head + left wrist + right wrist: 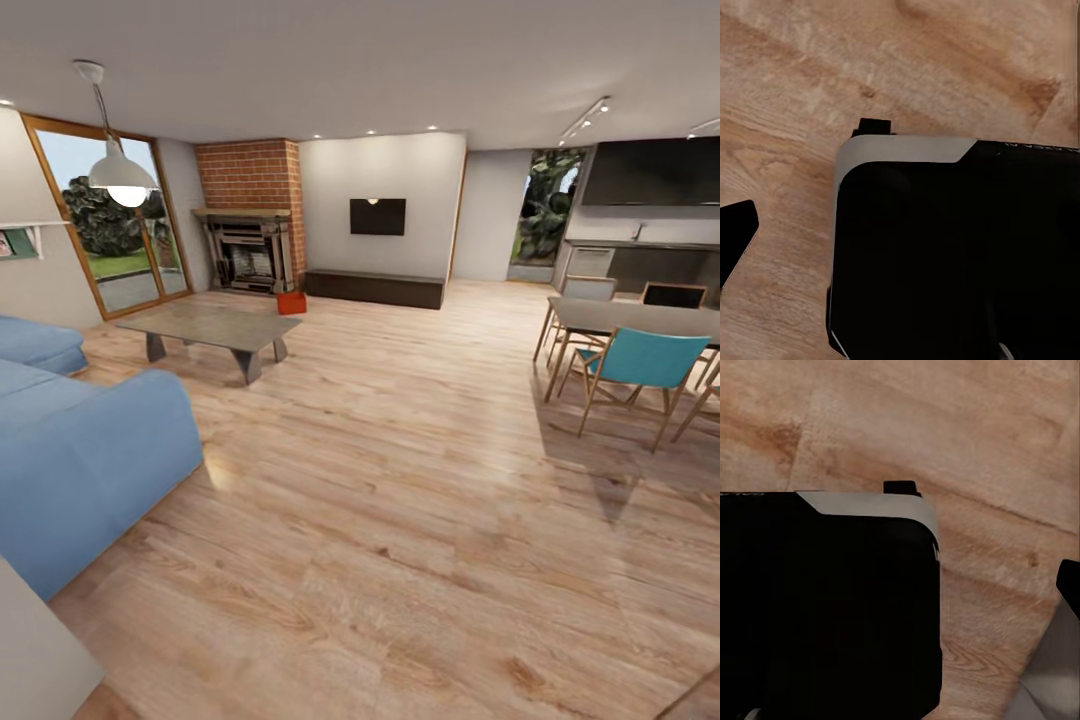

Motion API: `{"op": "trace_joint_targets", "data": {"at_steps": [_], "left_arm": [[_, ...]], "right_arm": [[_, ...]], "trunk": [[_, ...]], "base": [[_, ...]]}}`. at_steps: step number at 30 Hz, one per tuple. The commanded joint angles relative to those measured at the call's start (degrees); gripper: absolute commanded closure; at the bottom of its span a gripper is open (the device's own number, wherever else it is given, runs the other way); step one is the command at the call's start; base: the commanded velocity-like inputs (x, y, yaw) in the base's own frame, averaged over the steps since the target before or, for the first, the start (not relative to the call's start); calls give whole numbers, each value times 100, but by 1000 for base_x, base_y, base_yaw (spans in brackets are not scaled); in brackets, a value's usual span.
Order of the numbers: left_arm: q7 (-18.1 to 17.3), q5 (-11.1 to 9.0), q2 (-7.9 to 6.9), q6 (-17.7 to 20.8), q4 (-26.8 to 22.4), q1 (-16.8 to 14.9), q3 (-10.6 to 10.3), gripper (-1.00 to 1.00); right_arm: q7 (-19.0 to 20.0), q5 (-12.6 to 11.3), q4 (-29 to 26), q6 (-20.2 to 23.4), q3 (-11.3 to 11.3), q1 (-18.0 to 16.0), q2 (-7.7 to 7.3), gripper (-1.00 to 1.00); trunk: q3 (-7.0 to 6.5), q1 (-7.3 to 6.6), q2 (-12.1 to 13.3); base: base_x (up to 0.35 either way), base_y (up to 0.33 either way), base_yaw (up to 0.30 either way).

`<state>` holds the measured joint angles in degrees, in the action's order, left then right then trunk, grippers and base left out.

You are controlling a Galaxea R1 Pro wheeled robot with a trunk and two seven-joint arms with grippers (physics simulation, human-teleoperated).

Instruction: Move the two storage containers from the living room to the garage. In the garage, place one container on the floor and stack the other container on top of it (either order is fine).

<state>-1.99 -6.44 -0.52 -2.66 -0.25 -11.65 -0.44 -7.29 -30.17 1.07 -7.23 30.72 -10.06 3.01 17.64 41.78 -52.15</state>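
1. Both wrist views: the black robot base with its rounded corner, over wood planks; whether either claw is open or closed, I can't tell.
2. Near left, a soft blue sofa; wide, bare plank flooring ahead.
3. Mid left, a grey slab coffee table; right, a teal chair.
4. Far, an orange-red storage container on the floor between the brick fireplace and the dark bench.

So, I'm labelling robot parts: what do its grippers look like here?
Little shows. The left fingertip and right fingertip are plain matte black and tapering. The big black body with a pale grey rim strip is probably the robot's base. Markings cannot be told.
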Motion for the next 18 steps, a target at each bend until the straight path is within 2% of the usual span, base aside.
{"op": "trace_joint_targets", "data": {"at_steps": [1,18], "left_arm": [[-21,-59,-1,-18,7,-4,-9,-100],[-21,-59,-1,-24,7,-4,-9,-100]], "right_arm": [[-9,-51,10,-24,48,-5,5,-100],[-9,-50,12,-24,48,-5,3,-100]], "trunk": [[7,4,-4],[7,4,-4]], "base": [[322,0,0],[322,0,0]]}}
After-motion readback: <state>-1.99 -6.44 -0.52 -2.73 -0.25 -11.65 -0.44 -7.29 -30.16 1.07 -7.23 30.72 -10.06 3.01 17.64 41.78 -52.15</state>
